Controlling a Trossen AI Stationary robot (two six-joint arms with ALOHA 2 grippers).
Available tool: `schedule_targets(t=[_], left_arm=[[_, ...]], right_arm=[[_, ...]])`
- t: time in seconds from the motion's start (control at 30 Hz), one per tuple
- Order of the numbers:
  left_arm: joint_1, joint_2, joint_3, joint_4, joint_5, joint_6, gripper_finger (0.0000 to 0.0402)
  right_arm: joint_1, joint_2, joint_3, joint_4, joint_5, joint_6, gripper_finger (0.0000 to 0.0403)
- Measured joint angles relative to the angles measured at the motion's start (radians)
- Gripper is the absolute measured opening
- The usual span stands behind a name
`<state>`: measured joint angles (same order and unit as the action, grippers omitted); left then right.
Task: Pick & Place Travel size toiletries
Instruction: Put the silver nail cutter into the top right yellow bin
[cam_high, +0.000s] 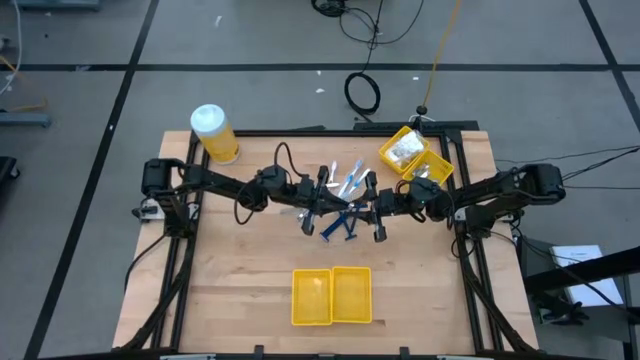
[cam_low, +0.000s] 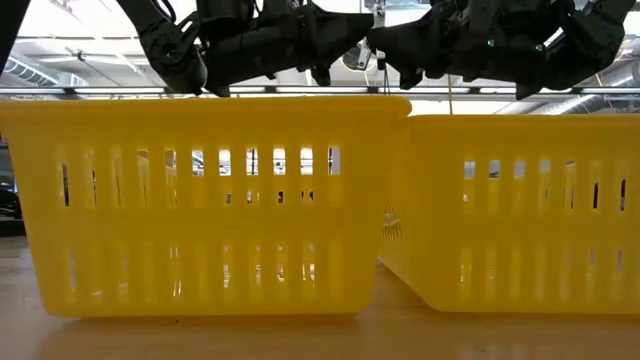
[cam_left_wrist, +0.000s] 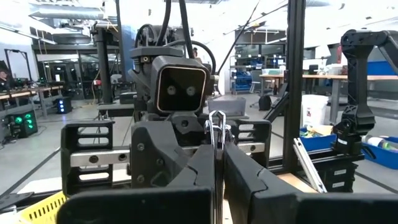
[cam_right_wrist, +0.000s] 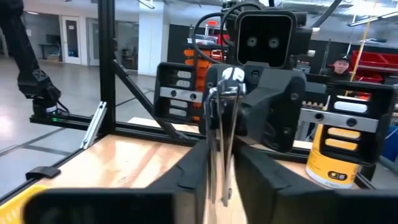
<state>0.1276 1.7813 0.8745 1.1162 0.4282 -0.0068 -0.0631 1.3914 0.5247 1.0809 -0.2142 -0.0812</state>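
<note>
My two grippers face each other fingertip to fingertip above the table's middle: the left gripper (cam_high: 335, 203) (cam_left_wrist: 219, 152) and the right gripper (cam_high: 360, 207) (cam_right_wrist: 219, 149). The left is shut and the right is closing on a thin silvery piece (cam_right_wrist: 224, 124) (cam_left_wrist: 216, 127) that stands upright between them. Below them on the table lies a loose heap of toiletries: white and light-blue sticks (cam_high: 347, 180) and dark blue razors (cam_high: 340, 228). My left gripper pinches the silvery piece between its two fingers, level, from the table's left. The piece's upper end (cam_left_wrist: 216, 119) sticks up above the fingertips, clear of the table. My right gripper is closing on the same silvery strip between its fingers, level, from the table's right. The fingers lie across it. Its looped upper end (cam_right_wrist: 231, 76) stands above them and its lower end (cam_right_wrist: 217, 196) hangs below.
Two yellow bins sit side by side by the near edge. Another yellow bin (cam_high: 415, 158) holding clear packets stands at the far right. A yellow jar with a white lid (cam_high: 213, 133) (cam_right_wrist: 339, 158) stands at the far left. Bare wood lies between.
</note>
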Motion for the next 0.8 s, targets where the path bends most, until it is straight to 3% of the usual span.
schedule_targets(t=[0.17, 0.43, 0.63, 0.8], left_arm=[[-0.007, 0.000, 0.000, 0.002, -0.006, 0.000, 0.0005], [-0.012, 0.000, 0.000, 0.001, -0.011, 0.002, 0.0008], [-0.023, -0.002, 0.000, -0.003, -0.123, -0.039, 0.0043], [-0.026, -0.002, 0.000, -0.009, -0.163, -0.053, 0.0097]], right_arm=[[0.000, 0.000, 0.000, 0.000, 0.000, -0.017, 0.0015], [0.000, 0.000, 0.000, 0.000, -0.022, -0.038, 0.0008], [0.017, 0.000, 0.000, 0.004, -0.010, -0.063, 0.0008], [0.009, 0.000, 0.000, -0.014, -0.008, -0.062, 0.0007]])
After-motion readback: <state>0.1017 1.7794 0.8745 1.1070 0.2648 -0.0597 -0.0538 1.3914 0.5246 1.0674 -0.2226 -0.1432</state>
